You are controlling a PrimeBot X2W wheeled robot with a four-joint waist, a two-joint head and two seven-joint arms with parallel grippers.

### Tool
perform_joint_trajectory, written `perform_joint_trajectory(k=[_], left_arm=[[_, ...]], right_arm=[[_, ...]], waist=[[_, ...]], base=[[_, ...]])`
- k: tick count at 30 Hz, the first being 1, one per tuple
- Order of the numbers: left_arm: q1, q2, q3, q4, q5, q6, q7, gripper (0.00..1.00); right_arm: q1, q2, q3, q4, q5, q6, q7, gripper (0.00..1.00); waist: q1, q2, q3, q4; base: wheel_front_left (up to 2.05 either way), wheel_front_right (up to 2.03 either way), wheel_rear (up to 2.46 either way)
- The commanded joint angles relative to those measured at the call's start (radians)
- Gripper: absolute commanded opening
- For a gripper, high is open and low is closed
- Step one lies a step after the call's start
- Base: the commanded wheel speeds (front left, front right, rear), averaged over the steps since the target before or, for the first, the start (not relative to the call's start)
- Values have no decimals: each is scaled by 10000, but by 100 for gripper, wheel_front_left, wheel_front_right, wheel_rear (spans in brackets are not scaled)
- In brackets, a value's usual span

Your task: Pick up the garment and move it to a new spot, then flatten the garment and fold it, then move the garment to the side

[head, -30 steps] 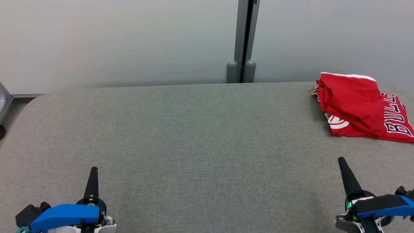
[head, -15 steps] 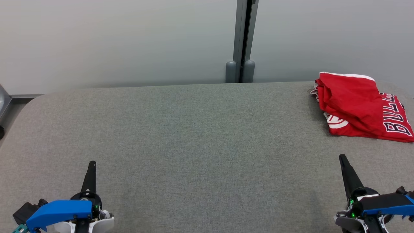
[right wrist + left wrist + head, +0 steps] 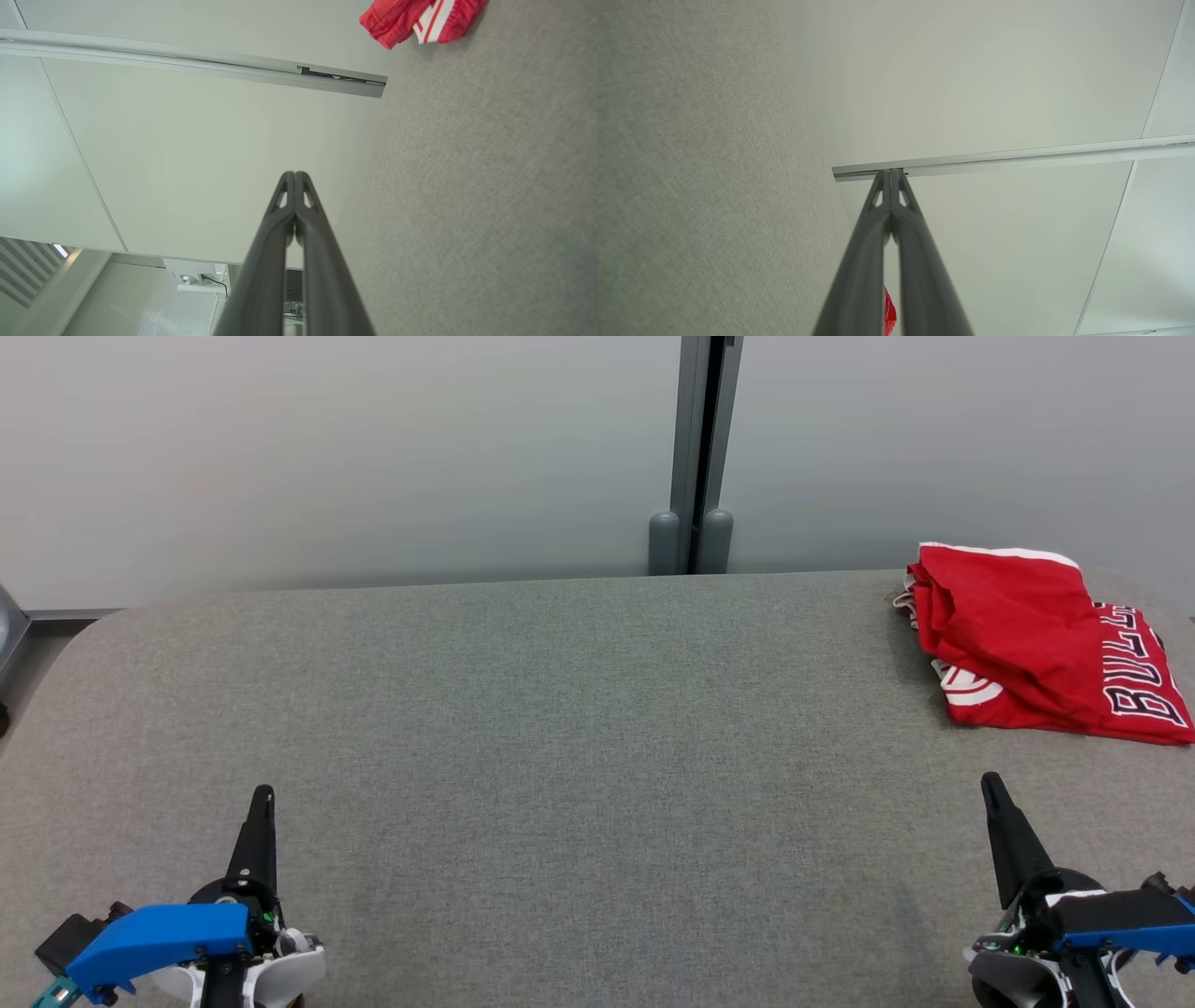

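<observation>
Table (image 3: pixel 597 709): grey fabric top, rounded corners.
Wall panels (image 3: pixel 327 457): pale, behind the table's far edge; a grey post (image 3: pixel 693 448) stands between them.
Red jersey (image 3: pixel 1018 635): black-and-white lettering, folded, lying on the table's far right corner.
Left gripper (image 3: pixel 264 791): over the table's near left part, fingers pressed together, holding nothing.
Right gripper (image 3: pixel 988 780): over the table's near right part, fingers pressed together, empty.
</observation>
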Motion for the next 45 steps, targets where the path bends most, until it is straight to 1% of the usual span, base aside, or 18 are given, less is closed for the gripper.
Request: perform_joint_trajectory(k=[1,18,45], left_arm=[[-177,-10,85,-71,-170,-54,59,0],[-301,-80,241,-158,-1141,-122,348,0],[-281,-75,233,-154,-1103,-122,339,0]], right_arm=[[-174,17,-38,-1,218,4,45,0],[-260,25,-68,35,1269,4,166,0],[-240,26,-62,32,1225,4,156,0]], waist=[[0,-1,0,-4],[0,-1,6,-44],[0,-1,6,-44]], base=[[0,0,0],[0,0,0],[0,0,0]])
